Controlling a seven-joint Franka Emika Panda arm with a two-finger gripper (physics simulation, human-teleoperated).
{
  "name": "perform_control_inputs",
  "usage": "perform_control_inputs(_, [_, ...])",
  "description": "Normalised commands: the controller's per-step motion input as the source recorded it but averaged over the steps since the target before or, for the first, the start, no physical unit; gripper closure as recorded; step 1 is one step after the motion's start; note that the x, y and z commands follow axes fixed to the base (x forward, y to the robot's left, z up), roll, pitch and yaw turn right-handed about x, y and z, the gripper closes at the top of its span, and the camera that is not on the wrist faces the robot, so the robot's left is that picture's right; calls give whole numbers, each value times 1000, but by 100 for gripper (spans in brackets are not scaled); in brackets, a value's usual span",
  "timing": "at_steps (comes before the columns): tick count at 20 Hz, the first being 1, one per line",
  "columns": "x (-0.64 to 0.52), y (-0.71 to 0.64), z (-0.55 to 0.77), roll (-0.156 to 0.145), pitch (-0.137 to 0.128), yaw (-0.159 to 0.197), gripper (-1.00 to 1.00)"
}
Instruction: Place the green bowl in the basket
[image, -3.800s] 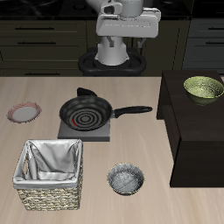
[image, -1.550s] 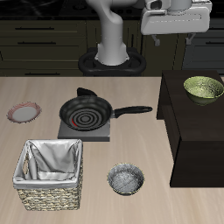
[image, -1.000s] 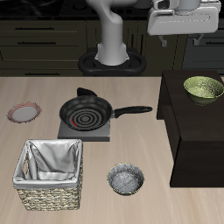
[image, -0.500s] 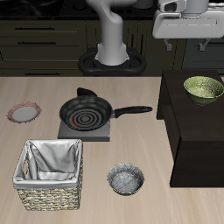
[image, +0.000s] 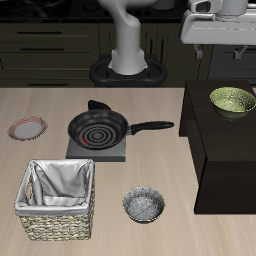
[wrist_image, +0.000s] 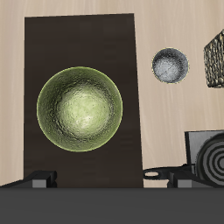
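Observation:
The green bowl (image: 232, 100) stands upright on a dark raised block (image: 222, 150) at the table's side. In the wrist view the green bowl (wrist_image: 79, 108) shows its speckled yellowish inside, and nothing is in it. My gripper (image: 224, 46) hangs high above the bowl, well clear of it. Its fingers (wrist_image: 39, 181) are spread wide, so my gripper (wrist_image: 109, 180) is open with nothing between them. The basket (image: 58, 200), woven with a pale cloth lining, sits near the table's front edge, far from the bowl. Only a corner of the basket (wrist_image: 215, 59) shows in the wrist view.
A grey metallic bowl (image: 143, 205) lies beside the basket, also seen as the grey bowl (wrist_image: 170, 66). A black frying pan (image: 98, 128) rests on a small stove plate mid-table. A pinkish plate (image: 27, 129) sits at the far side from the block.
My gripper has travelled sideways from above the pan's side to above the green bowl, staying high and open. Nothing on the table has moved.

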Motion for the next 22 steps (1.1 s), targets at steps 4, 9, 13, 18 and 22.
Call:
perform_control_inputs(4, [279, 63, 105, -21, -14, -23, -100])
perform_control_inputs(9, [192, 63, 103, -23, -17, 2, -100])
perform_control_inputs(13, [144, -15, 41, -15, 11, -17, -100])
perform_control_inputs(18, [89, -87, -144, -26, -1, 13, -100])
perform_control_inputs(22, [66, -26, -266, -9, 18, 4, -100])
